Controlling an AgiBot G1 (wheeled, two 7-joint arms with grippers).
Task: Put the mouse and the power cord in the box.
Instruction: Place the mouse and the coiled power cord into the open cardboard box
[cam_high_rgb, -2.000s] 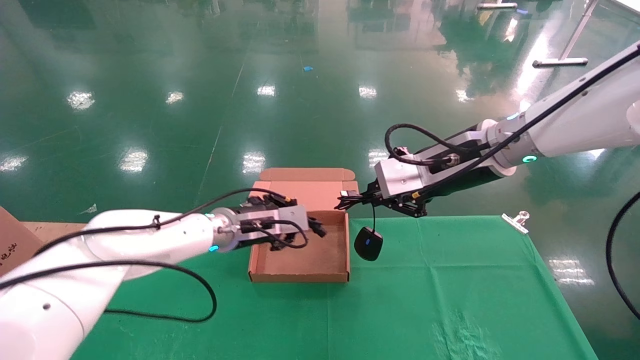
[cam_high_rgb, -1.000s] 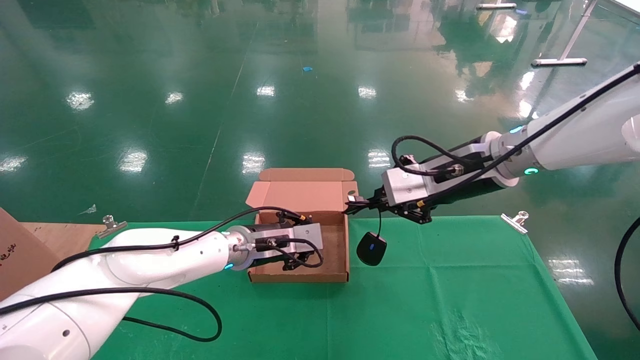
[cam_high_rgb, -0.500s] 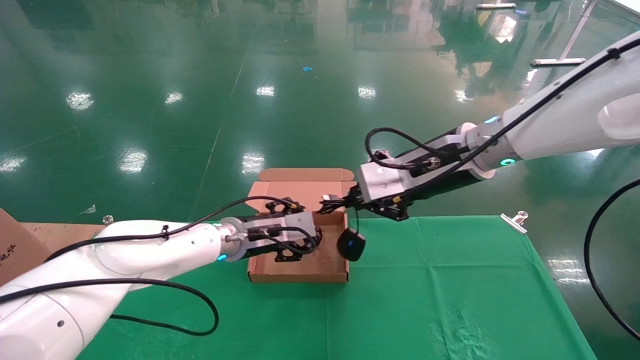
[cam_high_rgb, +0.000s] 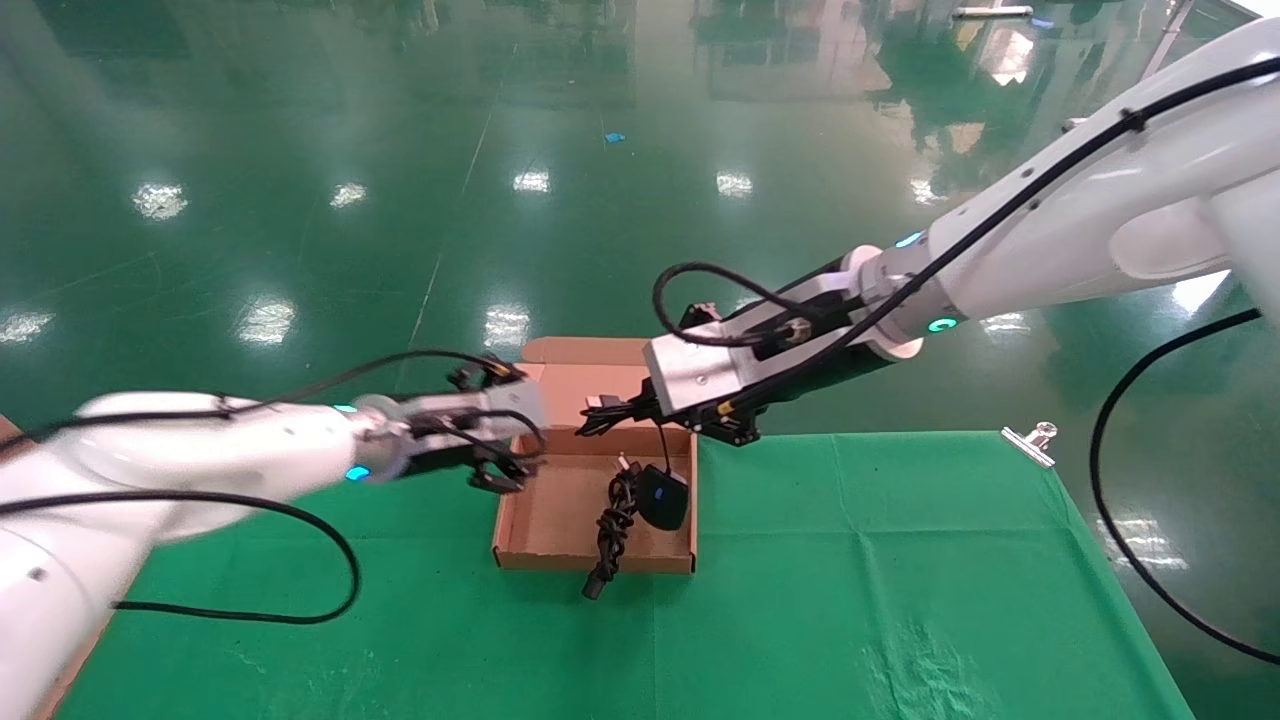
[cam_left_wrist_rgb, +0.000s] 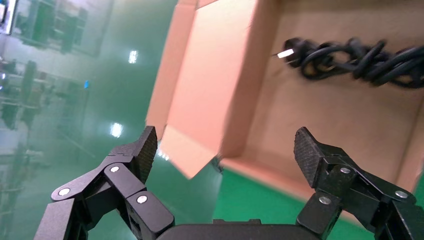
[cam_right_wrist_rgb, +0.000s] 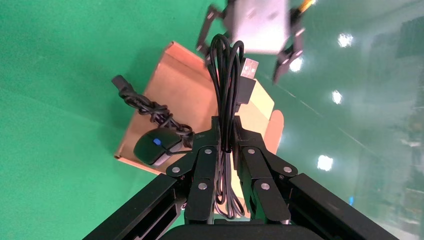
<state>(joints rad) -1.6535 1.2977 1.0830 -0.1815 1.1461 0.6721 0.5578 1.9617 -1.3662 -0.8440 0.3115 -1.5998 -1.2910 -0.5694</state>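
Right gripper: clamped on mouse cable, above box.
Mouse: hung into box.
Cord: over box's near wall.
Left gripper: spread wide, nothing held.

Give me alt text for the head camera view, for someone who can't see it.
The right pincer holds the mouse's bunched cable above the open box, the mouse hanging at its right inner wall. The power cord lies in the box, one end over the front edge. The open left pincer sits at the box's left wall.
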